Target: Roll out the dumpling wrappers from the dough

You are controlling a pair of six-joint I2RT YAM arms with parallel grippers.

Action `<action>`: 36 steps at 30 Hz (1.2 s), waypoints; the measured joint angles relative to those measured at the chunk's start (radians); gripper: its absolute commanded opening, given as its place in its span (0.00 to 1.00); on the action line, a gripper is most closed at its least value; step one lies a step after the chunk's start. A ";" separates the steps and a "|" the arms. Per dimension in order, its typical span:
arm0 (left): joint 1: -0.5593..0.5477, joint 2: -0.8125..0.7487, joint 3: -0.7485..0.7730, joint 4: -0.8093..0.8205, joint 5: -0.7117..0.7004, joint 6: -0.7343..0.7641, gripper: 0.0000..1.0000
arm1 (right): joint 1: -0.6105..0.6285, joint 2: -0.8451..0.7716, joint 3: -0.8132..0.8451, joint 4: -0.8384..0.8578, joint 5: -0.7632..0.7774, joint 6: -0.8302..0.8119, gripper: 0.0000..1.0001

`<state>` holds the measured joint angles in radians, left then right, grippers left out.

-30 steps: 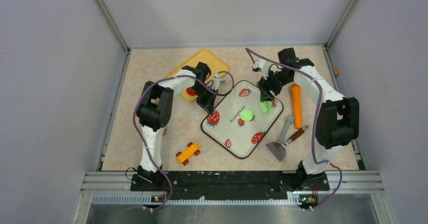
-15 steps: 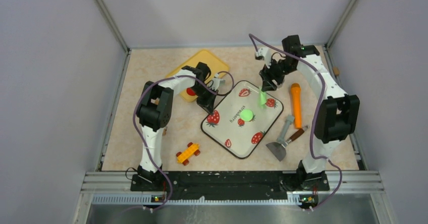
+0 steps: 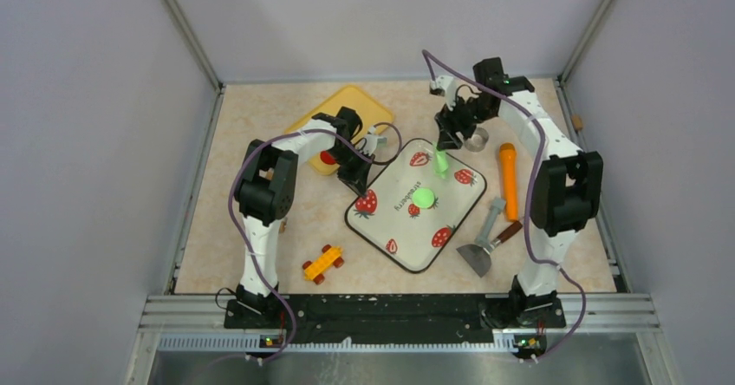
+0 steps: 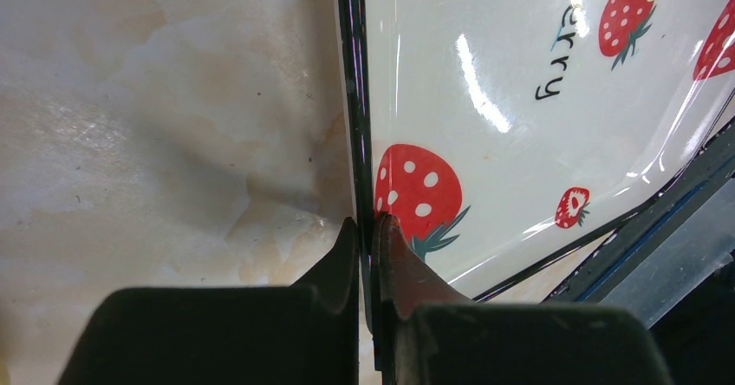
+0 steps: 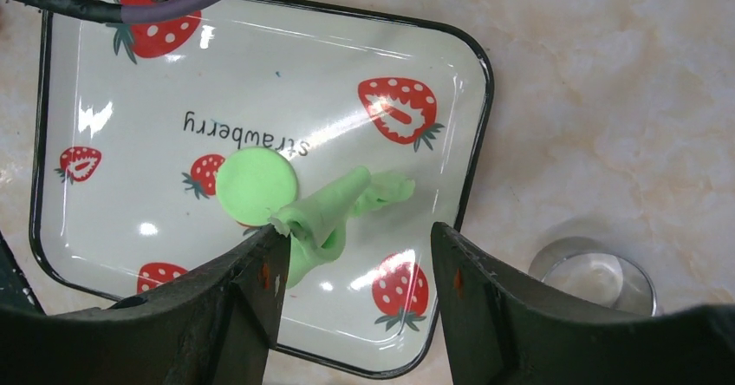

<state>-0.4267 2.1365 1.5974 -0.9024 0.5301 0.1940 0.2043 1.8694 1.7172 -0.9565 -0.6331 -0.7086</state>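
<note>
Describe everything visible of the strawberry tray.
The tray is glossy white, squarish with rounded corners and a black rim, printed with red strawberries and the word "strawberry". It lies flat on the table, turned diagonally. The left gripper is shut on its rim. A flat round green wrapper lies on it; a ragged dough scrap clings to one finger of the open right gripper above it.

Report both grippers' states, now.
Left gripper: shut on the rim of the strawberry tray.
Right gripper: open; the dough touches one finger, not pinched between the two.
</note>
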 measured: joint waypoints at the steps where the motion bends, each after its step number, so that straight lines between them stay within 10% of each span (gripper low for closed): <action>1: 0.000 0.000 0.000 0.000 0.000 0.000 0.00 | 0.006 0.011 0.001 0.004 0.000 0.004 0.62; 19: 0.013 0.017 0.022 -0.023 0.012 0.003 0.00 | 0.058 0.105 0.209 -0.041 -0.002 0.033 0.62; 36: 0.048 0.017 0.022 -0.023 0.058 -0.001 0.00 | 0.075 0.122 0.011 -0.021 0.010 -0.013 0.65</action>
<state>-0.3782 2.1536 1.6196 -0.9253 0.5877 0.1932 0.2794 1.9915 1.7283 -0.9775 -0.6231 -0.7219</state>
